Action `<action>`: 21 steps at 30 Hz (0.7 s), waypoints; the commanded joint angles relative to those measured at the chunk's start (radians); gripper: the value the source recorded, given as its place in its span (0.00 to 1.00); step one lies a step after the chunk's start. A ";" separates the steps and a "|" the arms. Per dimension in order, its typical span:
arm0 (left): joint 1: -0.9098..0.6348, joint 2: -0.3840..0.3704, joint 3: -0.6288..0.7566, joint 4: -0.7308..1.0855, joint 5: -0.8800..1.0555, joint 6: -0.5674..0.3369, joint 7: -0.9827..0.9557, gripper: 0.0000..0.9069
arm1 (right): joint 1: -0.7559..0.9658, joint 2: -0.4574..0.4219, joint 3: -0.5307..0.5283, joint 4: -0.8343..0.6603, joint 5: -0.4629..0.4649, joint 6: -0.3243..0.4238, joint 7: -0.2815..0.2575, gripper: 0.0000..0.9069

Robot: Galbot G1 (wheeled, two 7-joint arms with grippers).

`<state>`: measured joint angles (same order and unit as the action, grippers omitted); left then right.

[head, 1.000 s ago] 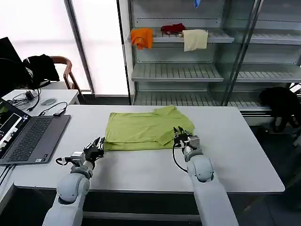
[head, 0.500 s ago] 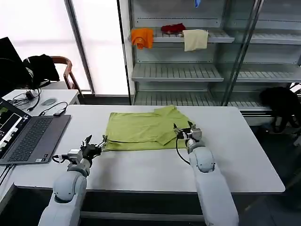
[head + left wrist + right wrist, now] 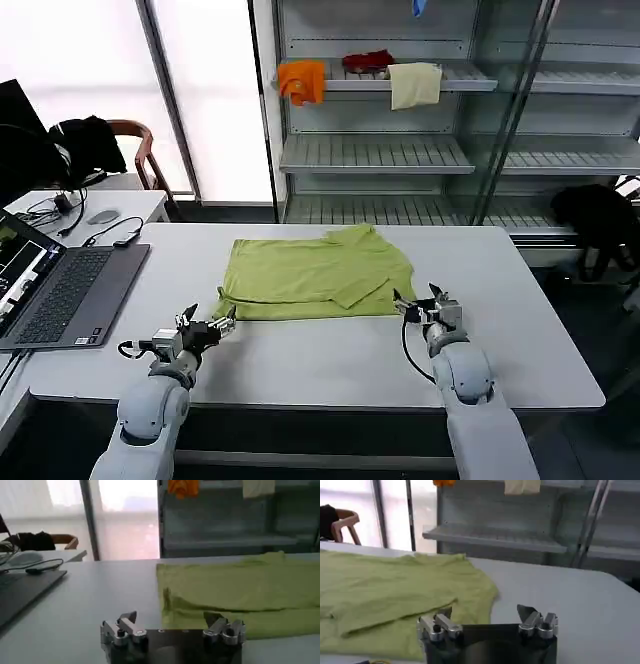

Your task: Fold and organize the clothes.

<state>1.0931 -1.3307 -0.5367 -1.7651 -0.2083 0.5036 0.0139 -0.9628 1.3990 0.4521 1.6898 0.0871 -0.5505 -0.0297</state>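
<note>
**Green T-shirt folded on the table, both grippers open beside it**

A lime-green T-shirt (image 3: 313,279) is seen from the head camera, lying partly folded on the middle of a white table (image 3: 520,330), with a sleeve flap turned over on its right half. A laptop (image 3: 60,290) is placed at the table's left end, well apart from the shirt. Behind the table, shelving (image 3: 380,150) is shown with an orange cloth (image 3: 302,80), a red cloth (image 3: 367,60) and a cream cloth (image 3: 415,84) on an upper shelf.

The left gripper (image 3: 205,329) is held low over the table just off the shirt's near left corner, its arm reaching in from the near edge. The right gripper (image 3: 428,306) is held low just beside the shirt's near right corner.

From the left wrist camera, the left gripper (image 3: 172,622) is shown with its fingers spread apart and nothing between them, the shirt's folded edge (image 3: 235,597) lying just ahead. From the right wrist camera, the right gripper (image 3: 487,617) is likewise shown spread and empty, with the shirt (image 3: 395,597) ahead and to one side on the tabletop.
</note>
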 commanded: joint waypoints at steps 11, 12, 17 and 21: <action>0.010 -0.001 0.004 0.028 0.014 -0.012 0.008 0.01 | -0.064 -0.013 -0.001 0.036 -0.009 -0.008 -0.024 0.00; 0.009 -0.001 0.005 0.031 0.014 -0.012 0.009 0.00 | -0.064 -0.013 -0.001 0.035 -0.009 -0.008 -0.025 0.00; 0.009 0.000 0.013 0.038 0.020 -0.015 0.017 0.00 | -0.065 -0.011 -0.001 0.034 -0.005 -0.009 -0.027 0.00; 0.004 -0.002 0.016 0.036 0.030 -0.027 0.019 0.00 | -0.067 -0.012 -0.001 0.046 0.009 -0.009 -0.026 0.00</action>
<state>1.0950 -1.3314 -0.5199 -1.7310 -0.1827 0.4786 0.0352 -1.0235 1.3923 0.4465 1.7379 0.1013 -0.5625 -0.0519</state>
